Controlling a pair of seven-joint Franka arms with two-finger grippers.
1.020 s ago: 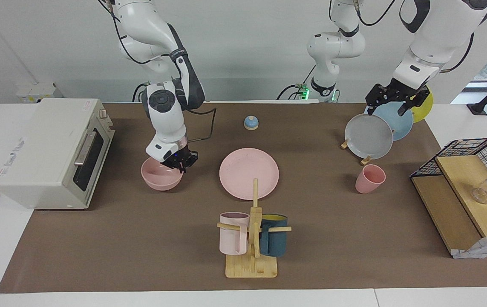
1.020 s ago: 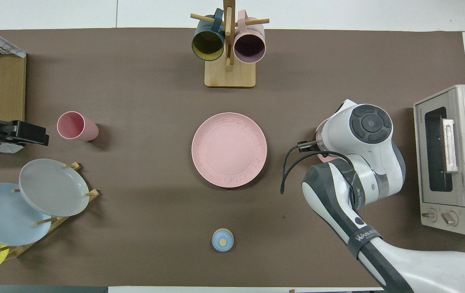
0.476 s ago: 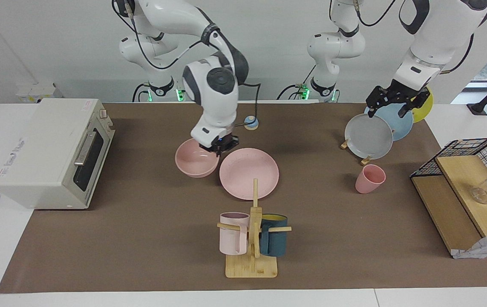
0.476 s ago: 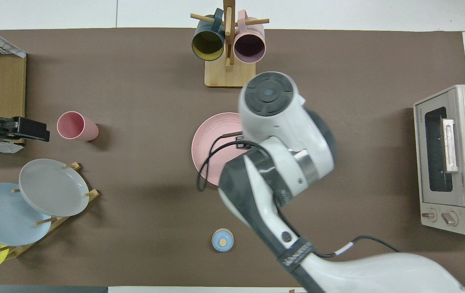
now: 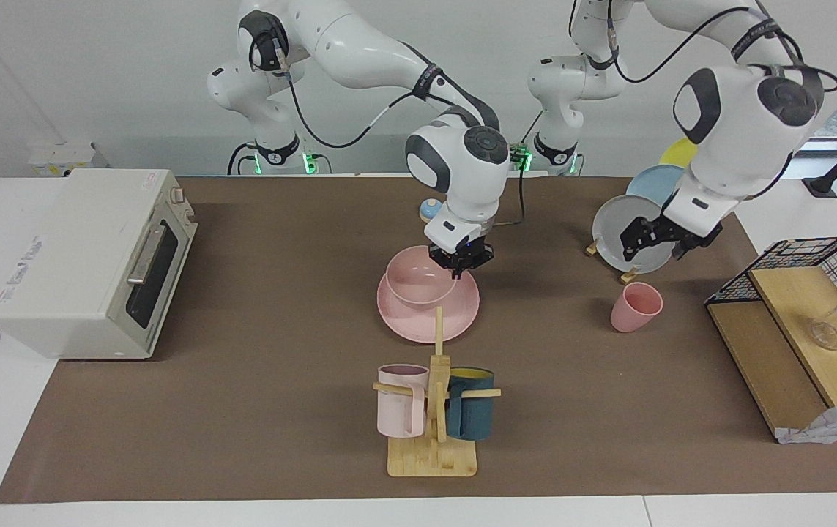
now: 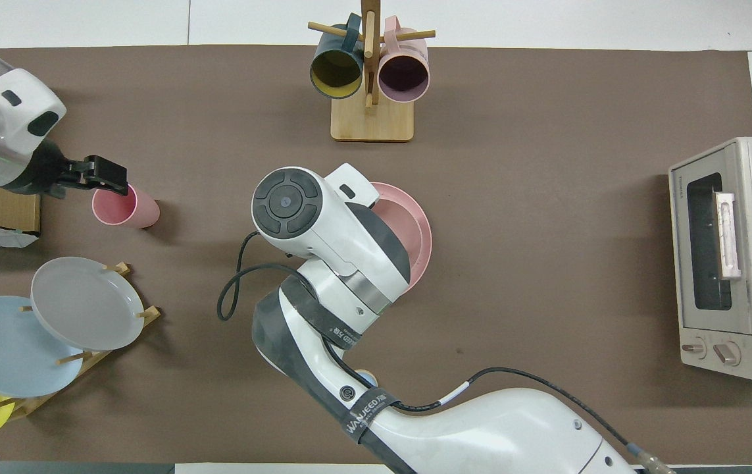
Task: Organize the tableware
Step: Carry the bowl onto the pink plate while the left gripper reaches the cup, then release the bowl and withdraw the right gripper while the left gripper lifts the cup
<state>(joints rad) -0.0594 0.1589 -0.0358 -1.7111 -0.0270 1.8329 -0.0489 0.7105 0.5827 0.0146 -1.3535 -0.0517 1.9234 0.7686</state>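
One plate (image 5: 407,320), mid-surface: stiff, flat, hard to pick by its low edge. One bowl (image 5: 418,279) over or on it, I can't tell which; my right gripper (image 5: 460,261) pinches its rim, the natural hold. One cup (image 5: 634,307), I judge light and tippable; take its wall. My left gripper (image 5: 655,242) hovers over it, fingers spread, empty.
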